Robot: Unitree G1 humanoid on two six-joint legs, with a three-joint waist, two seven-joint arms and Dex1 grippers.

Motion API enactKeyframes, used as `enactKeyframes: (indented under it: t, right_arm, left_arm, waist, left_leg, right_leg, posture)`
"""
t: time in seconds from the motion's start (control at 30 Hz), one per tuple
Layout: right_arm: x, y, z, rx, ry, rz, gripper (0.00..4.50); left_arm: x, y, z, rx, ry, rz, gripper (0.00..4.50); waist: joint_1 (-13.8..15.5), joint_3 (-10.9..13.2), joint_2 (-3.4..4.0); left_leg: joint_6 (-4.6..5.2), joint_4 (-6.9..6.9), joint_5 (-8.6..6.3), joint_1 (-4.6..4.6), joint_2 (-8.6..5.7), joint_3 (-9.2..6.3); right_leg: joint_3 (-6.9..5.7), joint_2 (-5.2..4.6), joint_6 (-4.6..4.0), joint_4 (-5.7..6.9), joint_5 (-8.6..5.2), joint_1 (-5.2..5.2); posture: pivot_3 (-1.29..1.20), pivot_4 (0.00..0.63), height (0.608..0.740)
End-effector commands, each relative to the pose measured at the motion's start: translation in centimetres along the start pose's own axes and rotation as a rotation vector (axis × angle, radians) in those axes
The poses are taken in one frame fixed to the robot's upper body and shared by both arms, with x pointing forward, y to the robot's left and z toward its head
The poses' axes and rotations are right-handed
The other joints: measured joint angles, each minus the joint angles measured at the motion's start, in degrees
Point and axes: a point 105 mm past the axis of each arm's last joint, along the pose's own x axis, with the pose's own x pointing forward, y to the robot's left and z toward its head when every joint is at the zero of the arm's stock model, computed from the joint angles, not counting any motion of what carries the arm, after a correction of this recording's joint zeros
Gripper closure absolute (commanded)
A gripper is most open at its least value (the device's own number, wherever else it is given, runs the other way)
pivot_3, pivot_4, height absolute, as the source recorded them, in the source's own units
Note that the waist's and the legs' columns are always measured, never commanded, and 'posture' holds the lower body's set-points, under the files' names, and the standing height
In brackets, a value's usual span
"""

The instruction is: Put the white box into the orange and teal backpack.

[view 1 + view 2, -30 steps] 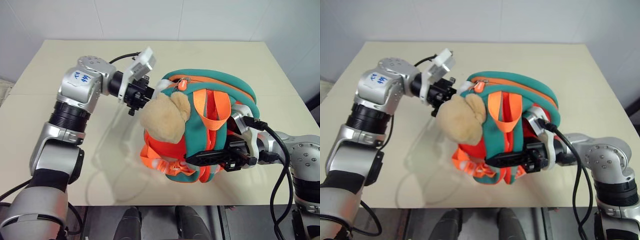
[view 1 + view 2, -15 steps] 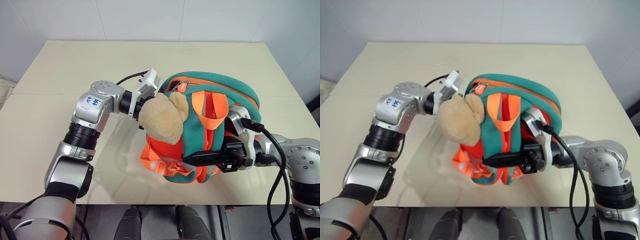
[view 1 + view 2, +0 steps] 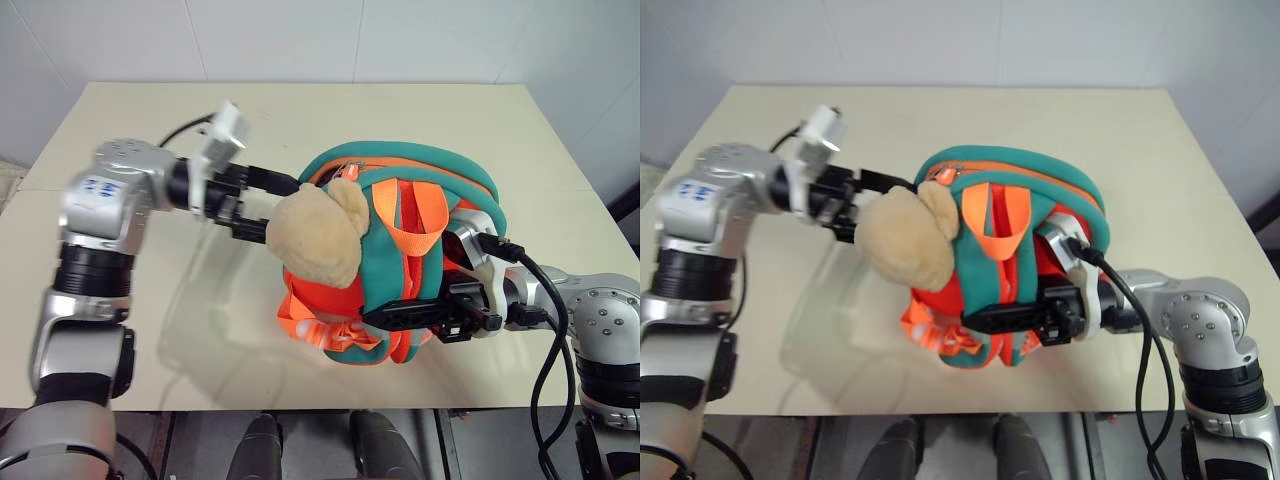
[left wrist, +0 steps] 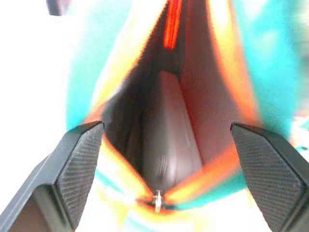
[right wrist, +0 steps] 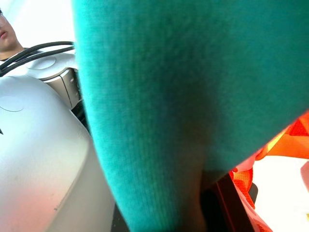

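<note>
Two risks from here. 1) The orange and teal backpack stands upright on the surface w/ only the right claw steadying it, fingers together on the lower strap webbing; if that pinch slips, the bag prob tips and the mouth sags. 2) The opening isn't zipped yet: it gapes wide in the left wrist view, so a tilt could let the white box slide back toward the mouth.

Left claw hangs just beside the bag's teal edge, next to the beige plush piece, fingers spread wide apart, holding nothing. Box sits inside the backpack, deep in the slot, straight ahead of that claw between its two fingers but apart from them, approx on edge, not touching either pad.
</note>
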Motion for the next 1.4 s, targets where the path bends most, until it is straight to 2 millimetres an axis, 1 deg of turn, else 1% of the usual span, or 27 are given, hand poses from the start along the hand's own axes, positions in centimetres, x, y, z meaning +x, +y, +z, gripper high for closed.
enactKeyframes:
  t: [0.03,0.1,0.13,0.23,0.33,0.4,0.53,0.67,0.77,0.83,0.9,1.03,1.13,1.23,1.33,1.4]
  right_arm:
    - [0.1,0.5,0.4,-0.033,-0.009,0.028,4.49]
    - [0.1,0.4,0.4,-0.032,-0.009,0.028,4.49]
    - [0.1,0.4,0.5,-0.031,-0.009,0.028,4.49]
    - [0.2,0.2,0.5,-0.031,-0.008,0.029,4.49]
    - [0.3,0.1,0.6,-0.032,-0.006,0.034,4.49]
    - [0.3,0.1,0.6,-0.032,-0.003,0.036,4.49]
    - [0.3,0.0,0.6,-0.032,-0.001,0.038,4.49]
    - [0.3,-0.1,0.6,-0.034,-0.003,0.038,4.49]
    - [0.3,-0.1,0.7,-0.037,-0.008,0.037,4.49]
    - [0.4,-0.1,0.7,-0.041,-0.01,0.036,4.49]
    - [0.3,-0.1,0.8,-0.044,-0.011,0.034,4.49]
    - [0.3,-0.1,0.8,-0.046,-0.013,0.03,4.49]
    - [0.3,-0.2,0.7,-0.045,-0.017,0.025,4.49]
    - [0.4,-0.2,0.7,-0.045,-0.021,0.023,4.49]
    - [0.4,-0.1,0.6,-0.045,-0.025,0.018,4.49]
    - [0.4,-0.1,0.5,-0.046,-0.028,0.013,4.49]
  left_arm:
    - [-1.5,-2.3,1.7,-0.007,-0.044,-0.056,0.02]
    - [-2.1,-3.2,1.9,-0.027,-0.041,-0.061,0.02]
    - [-2.3,-3.8,2.3,-0.038,-0.056,-0.068,0.02]
    - [-2.1,-4.9,3.3,-0.061,-0.102,-0.091,0.02]
    - [-1.4,-6.3,3.9,-0.077,-0.12,-0.144,0.02]
    - [-1.0,-6.5,4.3,-0.069,-0.144,-0.148,0.02]
    - [0.4,-7.0,4.1,-0.07,-0.169,-0.173,0.02]
    - [1.5,-6.7,3.7,-0.067,-0.177,-0.154,0.02]
    - [2.1,-5.4,2.6,-0.041,-0.145,-0.076,0.56]
    - [2.3,-4.9,2.5,-0.028,-0.146,-0.049,1.18]
    - [2.2,-4.8,2.8,-0.022,-0.158,-0.046,1.8]
    - [1.6,-4.7,3.1,-0.007,-0.165,-0.044,2.9]
    - [0.4,-4.5,4.1,-0.002,-0.192,-0.032,3.66]
    - [-1.0,-4.4,4.8,-0.012,-0.201,-0.022,4.12]
    - [-2.9,-4.3,4.3,-0.068,-0.15,-0.009,4.2]
    - [-4.8,-3.2,3.4,-0.142,-0.142,0.058,4.2]
  waist:
    - [0.04,0.0,0.0]
    - [0.17,0.0,0.0]
    - [0.25,0.0,0.0]
    - [0.46,0.0,0.0]
    - [0.43,0.0,0.0]
    - [0.4,0.0,0.0]
    - [0.31,0.0,0.0]
    - [0.35,0.0,0.0]
    - [0.47,0.0,0.0]
    - [0.56,0.0,-0.01]
    - [0.56,0.0,-0.01]
    - [0.51,0.0,-0.01]
    - [0.49,0.0,-0.01]
    - [0.32,0.0,0.0]
    - [0.11,0.0,0.0]
    - [-0.13,0.0,0.0]
  left_leg:
    - [0.0,0.0,0.0,-0.01,0.0,0.0]
    - [0.0,0.0,0.0,-0.01,0.0,0.0]
    - [0.0,0.0,0.0,0.0,0.0,0.0]
    - [0.0,0.02,0.0,0.0,0.0,-0.02]
    - [-0.01,0.04,0.01,0.01,0.0,-0.03]
    - [-0.01,0.04,0.01,0.02,0.0,-0.03]
    - [-0.02,0.04,0.01,0.04,0.01,-0.02]
    - [-0.02,0.04,0.02,0.04,0.0,-0.02]
    - [-0.02,0.05,0.02,0.04,0.0,-0.02]
    - [-0.03,0.05,0.02,0.04,-0.01,-0.02]
    - [-0.03,0.07,0.02,0.04,-0.01,-0.02]
    - [-0.03,0.06,0.02,0.04,-0.01,-0.02]
    - [-0.03,0.07,0.02,0.04,-0.01,-0.02]
    - [-0.03,0.06,0.02,0.04,0.0,-0.02]
    - [-0.03,0.03,0.02,0.04,0.0,-0.02]
    - [-0.03,-0.01,0.02,0.05,0.0,-0.02]
  right_leg:
    - [0.0,0.0,0.0,-0.02,0.0,0.0]
    - [-0.01,-0.01,0.0,-0.02,0.0,0.02]
    - [-0.01,-0.01,0.0,-0.02,0.0,0.03]
    - [-0.02,0.0,-0.01,0.0,0.0,0.03]
    - [-0.02,0.0,-0.01,0.01,0.0,0.04]
    - [-0.02,0.0,-0.01,0.02,0.0,0.04]
    - [-0.02,0.0,-0.01,0.03,0.01,0.05]
    - [-0.02,0.0,-0.01,0.03,0.01,0.05]
    - [-0.01,0.0,-0.01,0.02,0.01,0.05]
    - [-0.01,0.0,-0.02,0.01,0.02,0.06]
    - [-0.01,0.0,-0.02,0.0,0.02,0.06]
    - [-0.01,0.0,-0.02,0.0,0.02,0.07]
    - [-0.01,0.0,-0.02,0.0,0.03,0.06]
    - [-0.01,0.01,-0.02,0.01,0.03,0.05]
    - [-0.01,0.01,-0.02,-0.01,0.02,0.05]
    - [-0.01,0.01,-0.03,-0.02,0.02,0.04]
  posture:
    - [0.0,0.15,0.74]
    - [0.0,0.15,0.74]
    - [0.0,0.15,0.74]
    - [0.0,0.15,0.74]
    - [0.0,0.15,0.74]
    - [0.0,0.15,0.74]
    - [0.0,0.15,0.74]
    - [0.0,0.15,0.74]
    - [0.0,0.15,0.74]
    - [0.0,0.15,0.74]
    - [0.0,0.15,0.74]
    - [0.0,0.15,0.74]
    - [0.0,0.15,0.74]
    - [0.0,0.15,0.74]
    - [0.0,0.15,0.74]
    - [0.0,0.15,0.74]
